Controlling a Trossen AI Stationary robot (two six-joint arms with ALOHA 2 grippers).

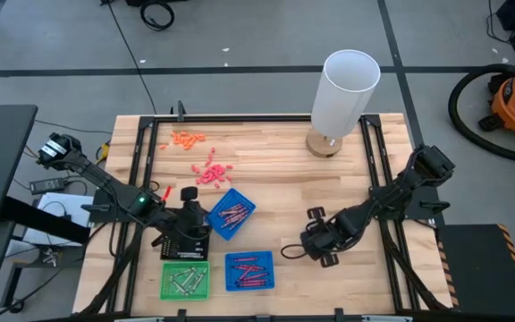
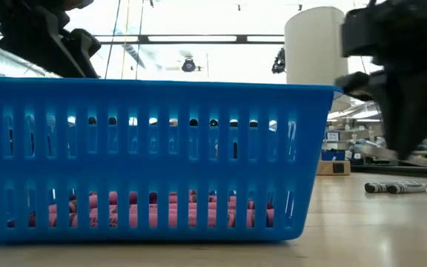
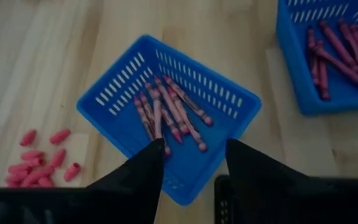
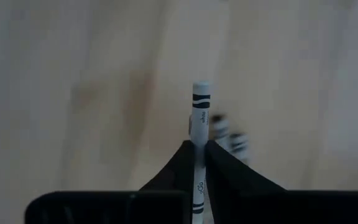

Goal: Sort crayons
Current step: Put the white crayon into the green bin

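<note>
Between the right gripper's (image 4: 199, 149) closed dark fingers sits a slim grey-silver crayon (image 4: 198, 118) (clamped upright), above the pale wooden table (image 4: 73, 81). Left gripper (image 3: 194, 165) hangs spread apart over a blue slotted plastic tray (image 3: 117, 93) of maroon crayons (image 3: 169, 112).

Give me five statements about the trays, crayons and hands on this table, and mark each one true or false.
1. The right hand is shut on a white crayon. True.
2. The left hand is shut. False: it is open, over the tilted blue tray.
3. That tilted tray holds red crayons. True.
4. The green tray holds red crayons. False: its sticks are grey-silver.
5. Pink bits lie loose on the table. True.
</note>
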